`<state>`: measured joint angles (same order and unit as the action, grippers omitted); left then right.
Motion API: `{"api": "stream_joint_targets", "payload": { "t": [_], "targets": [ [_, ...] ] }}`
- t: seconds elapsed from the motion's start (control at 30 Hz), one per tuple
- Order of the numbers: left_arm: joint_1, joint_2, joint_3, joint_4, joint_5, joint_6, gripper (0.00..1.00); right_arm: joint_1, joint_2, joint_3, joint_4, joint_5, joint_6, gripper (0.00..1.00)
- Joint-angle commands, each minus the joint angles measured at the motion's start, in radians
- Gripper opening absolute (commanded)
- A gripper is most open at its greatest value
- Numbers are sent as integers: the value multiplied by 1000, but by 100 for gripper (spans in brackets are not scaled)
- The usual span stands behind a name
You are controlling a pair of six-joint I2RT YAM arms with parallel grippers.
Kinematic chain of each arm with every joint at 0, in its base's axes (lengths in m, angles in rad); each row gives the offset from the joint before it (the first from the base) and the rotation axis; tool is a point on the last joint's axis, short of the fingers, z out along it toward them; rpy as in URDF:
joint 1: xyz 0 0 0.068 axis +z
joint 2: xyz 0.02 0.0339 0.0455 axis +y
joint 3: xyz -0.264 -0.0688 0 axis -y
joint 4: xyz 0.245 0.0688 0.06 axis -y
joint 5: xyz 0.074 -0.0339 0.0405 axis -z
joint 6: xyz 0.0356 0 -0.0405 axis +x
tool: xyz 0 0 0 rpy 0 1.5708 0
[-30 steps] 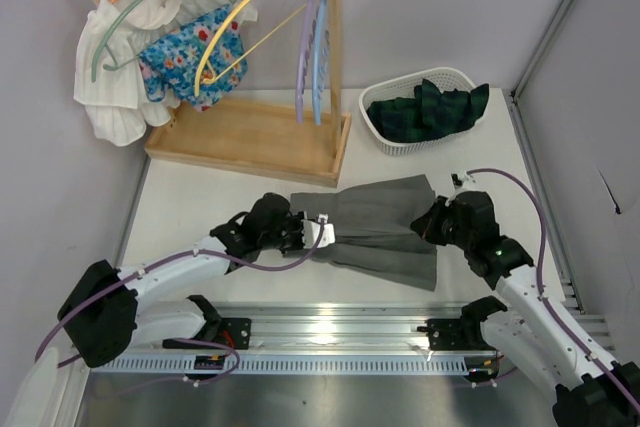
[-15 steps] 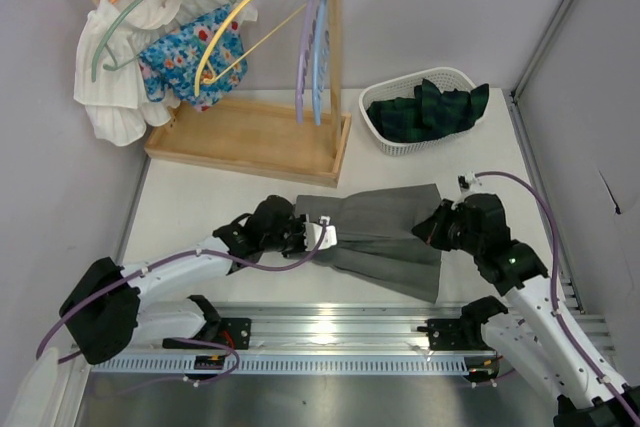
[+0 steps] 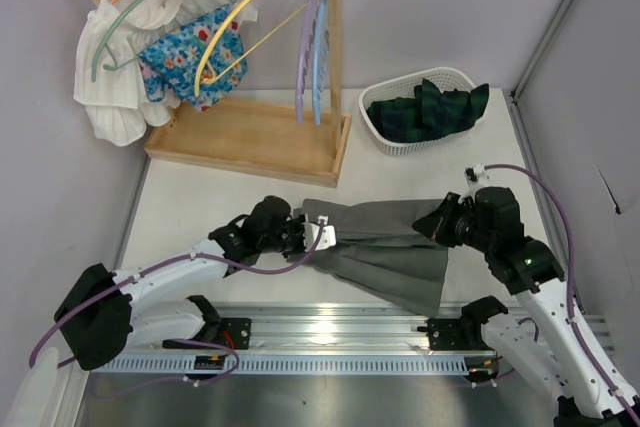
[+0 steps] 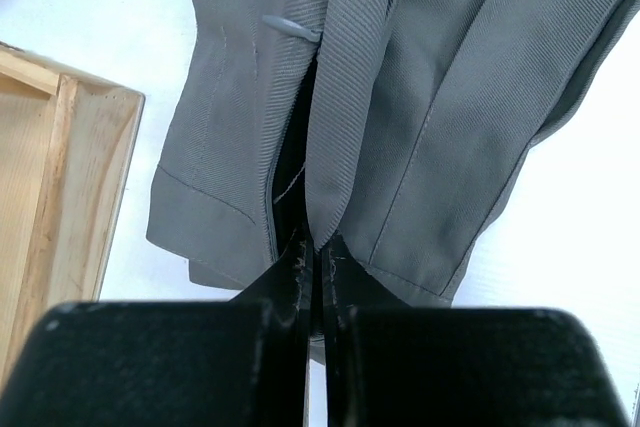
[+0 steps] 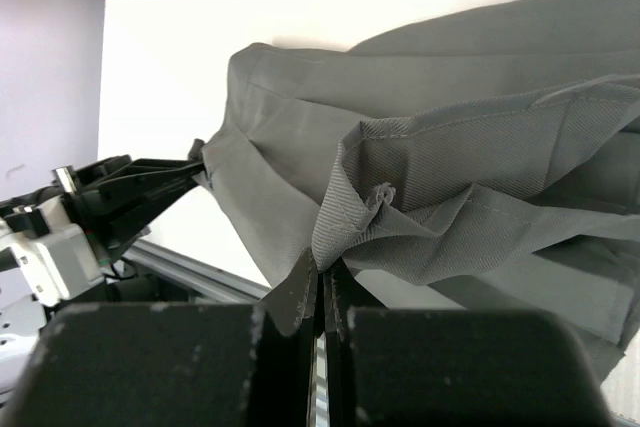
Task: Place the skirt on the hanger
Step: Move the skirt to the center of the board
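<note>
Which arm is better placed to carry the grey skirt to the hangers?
Left, probably. The left gripper, shut on the grey skirt, sits nearer the wooden rack and its empty hangers; the right gripper holds the far side.

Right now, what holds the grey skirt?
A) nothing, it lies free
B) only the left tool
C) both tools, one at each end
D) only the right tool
C: the left tool pinches one end of the skirt and the right tool pinches the other; each wrist view shows cloth clamped.
</note>
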<state>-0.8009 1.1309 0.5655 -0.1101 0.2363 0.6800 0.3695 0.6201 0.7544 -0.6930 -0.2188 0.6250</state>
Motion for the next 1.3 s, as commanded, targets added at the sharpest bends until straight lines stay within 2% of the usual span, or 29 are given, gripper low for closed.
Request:
{"api": "stream_joint_targets", "payload": {
  "t": [0.0,0.13,0.27,0.43,0.57,0.6,0.63,0.67,0.7,0.73,0.8,0.87,0.97,1.0,1.07,1.1,1.13,1.17,1.2,1.23,1.27],
  "targets": [
    [22,3,-30,-122,-107,-13,0,-11,9,97,-34,19,-25,0],
    [22,-3,-36,-122,-109,-10,0,-7,1,109,-68,3,-30,0],
    [22,-8,-39,-137,-111,-19,0,-4,-72,76,-132,-31,-16,0],
    [20,-13,-18,-186,-94,-40,0,-4,-149,1,-218,-125,63,0],
    [11,-3,-7,-229,-123,-79,0,-4,-204,-29,-331,-137,90,0],
    [6,-5,-6,-240,-130,-82,1,-4,-221,-33,-351,-140,87,6],
    [-1,-5,8,-244,-138,-91,7,-4,-227,-39,-371,-145,85,31],
    [0,-9,19,-279,-115,-111,32,-4,-232,-49,-402,-148,82,43],
    [-1,-16,27,-293,-98,-123,47,-6,-234,-50,-411,-157,81,55],
    [-1,-22,54,-302,-88,-152,99,-4,-232,-47,-419,-162,73,70],
    [-1,-42,65,-347,-69,-169,99,-4,-220,-21,-435,-149,50,85],
    [-3,-71,79,-375,-78,-186,100,-4,-200,15,-428,-136,39,93],
    [-3,-198,76,-335,-74,-211,99,-4,-160,34,-366,-159,41,93],
    [-3,-282,71,-276,-66,-218,99,-4,-151,42,-349,-156,38,91],
    [-3,-353,56,-188,-78,-260,100,-4,-122,43,-292,-142,25,90],
    [-1,-377,34,-139,-135,-285,100,-4,-111,43,-275,-108,19,89],
    [-3,-400,28,-46,-170,-366,94,-4,-97,40,-257,-91,19,88],
    [-1,-396,28,-13,-204,-411,92,-4,-70,36,-217,-77,21,88],
    [-1,-384,40,25,-298,-515,79,-4,-56,23,-200,-47,34,85],
    [-1,-328,51,21,-354,-577,71,-4,-42,17,-182,-33,39,84],
    [-1,-288,101,-5,-405,-646,70,-3,-21,8,-143,-22,47,82]
  ]
}}
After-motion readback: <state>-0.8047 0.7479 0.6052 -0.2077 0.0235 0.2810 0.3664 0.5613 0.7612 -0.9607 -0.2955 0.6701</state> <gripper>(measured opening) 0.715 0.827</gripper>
